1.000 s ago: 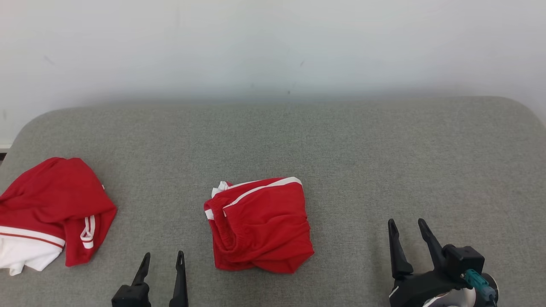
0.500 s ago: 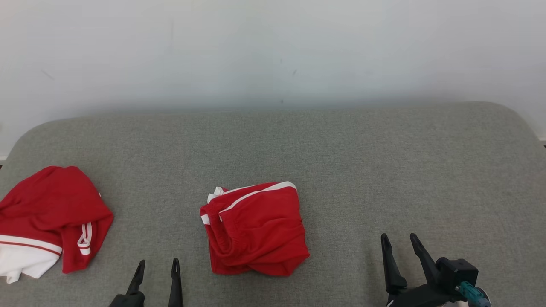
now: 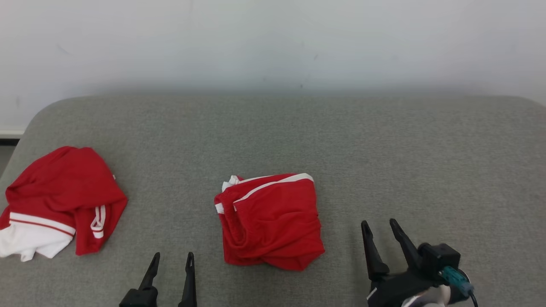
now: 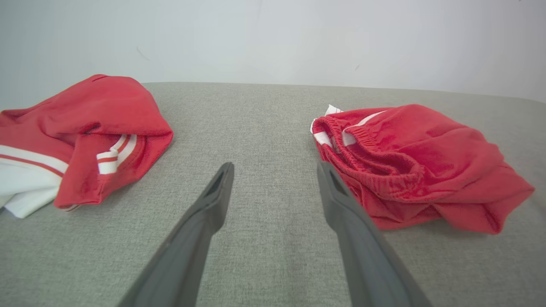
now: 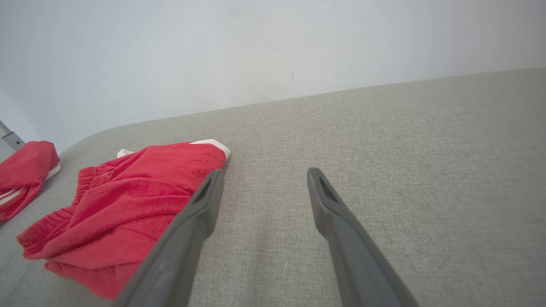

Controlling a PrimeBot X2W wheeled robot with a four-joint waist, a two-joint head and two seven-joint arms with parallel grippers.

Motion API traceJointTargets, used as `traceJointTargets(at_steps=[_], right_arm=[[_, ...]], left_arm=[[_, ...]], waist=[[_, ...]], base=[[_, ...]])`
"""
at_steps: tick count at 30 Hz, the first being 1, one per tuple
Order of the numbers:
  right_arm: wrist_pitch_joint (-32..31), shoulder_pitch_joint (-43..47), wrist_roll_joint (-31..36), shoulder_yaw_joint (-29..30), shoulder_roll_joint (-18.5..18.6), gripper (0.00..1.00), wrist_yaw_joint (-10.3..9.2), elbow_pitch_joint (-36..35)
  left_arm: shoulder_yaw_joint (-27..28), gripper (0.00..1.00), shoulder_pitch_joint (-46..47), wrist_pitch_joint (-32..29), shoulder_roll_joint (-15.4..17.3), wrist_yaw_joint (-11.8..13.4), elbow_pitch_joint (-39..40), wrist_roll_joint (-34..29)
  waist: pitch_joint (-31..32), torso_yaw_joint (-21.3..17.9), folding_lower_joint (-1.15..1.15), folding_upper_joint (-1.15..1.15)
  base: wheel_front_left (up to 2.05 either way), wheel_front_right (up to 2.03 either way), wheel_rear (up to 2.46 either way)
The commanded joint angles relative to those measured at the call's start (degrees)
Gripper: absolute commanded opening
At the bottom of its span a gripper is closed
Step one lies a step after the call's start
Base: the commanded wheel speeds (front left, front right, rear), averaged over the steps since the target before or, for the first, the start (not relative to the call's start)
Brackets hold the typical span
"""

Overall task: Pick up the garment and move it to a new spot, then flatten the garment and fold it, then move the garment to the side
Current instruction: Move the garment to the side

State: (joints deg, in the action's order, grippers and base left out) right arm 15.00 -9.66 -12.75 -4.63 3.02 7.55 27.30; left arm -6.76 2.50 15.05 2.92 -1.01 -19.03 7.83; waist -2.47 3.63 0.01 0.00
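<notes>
Grey cushion holds garment unmoved; right jaws nearer.

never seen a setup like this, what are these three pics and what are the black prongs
It is a two-armed robot at a grey padded surface. The head view looks down from its head: the black prongs are its left gripper and right gripper. The other two pictures come from cameras on each wrist, looking along that gripper's own prongs. Two garments lie there: bunched red shorts in the middle and a crumpled red and white garment on the left. Both grippers are open and hold nothing.
</notes>
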Motion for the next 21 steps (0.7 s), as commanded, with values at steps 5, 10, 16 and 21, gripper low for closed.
traceJointTargets(at_steps=[5,10,16,21], right_arm=[[0.12,-5.15,-2.91,-3.08,-0.16,1.0,-0.12,3.39],[0.11,-9.39,-4.49,-5.15,-0.14,1.0,-0.12,8.13],[0.12,-12.95,-4.86,-6.38,-0.13,1.0,-0.12,15.44],[0.12,-15.82,-4.47,-6.67,-0.15,0.85,-0.12,21.34]], left_arm=[[-1.65,1.0,1.67,0.19,-0.04,0.09,0.13,0.81],[-2.21,1.0,2.23,0.19,-0.05,0.38,-0.03,1.09],[-2.49,1.0,2.4,0.19,-0.06,0.18,-0.15,1.08],[-2.97,1.0,2.56,0.19,-0.06,0.2,-0.1,1.42]], waist=[[-3.75,5.23,-0.01,0.0],[-5.02,8.39,-0.01,0.0],[-5.62,10.51,-0.01,0.0],[-6.07,11.45,-0.01,0.0]], base=[[0.0,0.0,0.0],[0.0,0.0,0.0],[0.0,0.0,0.0],[0.0,0.0,0.0]])
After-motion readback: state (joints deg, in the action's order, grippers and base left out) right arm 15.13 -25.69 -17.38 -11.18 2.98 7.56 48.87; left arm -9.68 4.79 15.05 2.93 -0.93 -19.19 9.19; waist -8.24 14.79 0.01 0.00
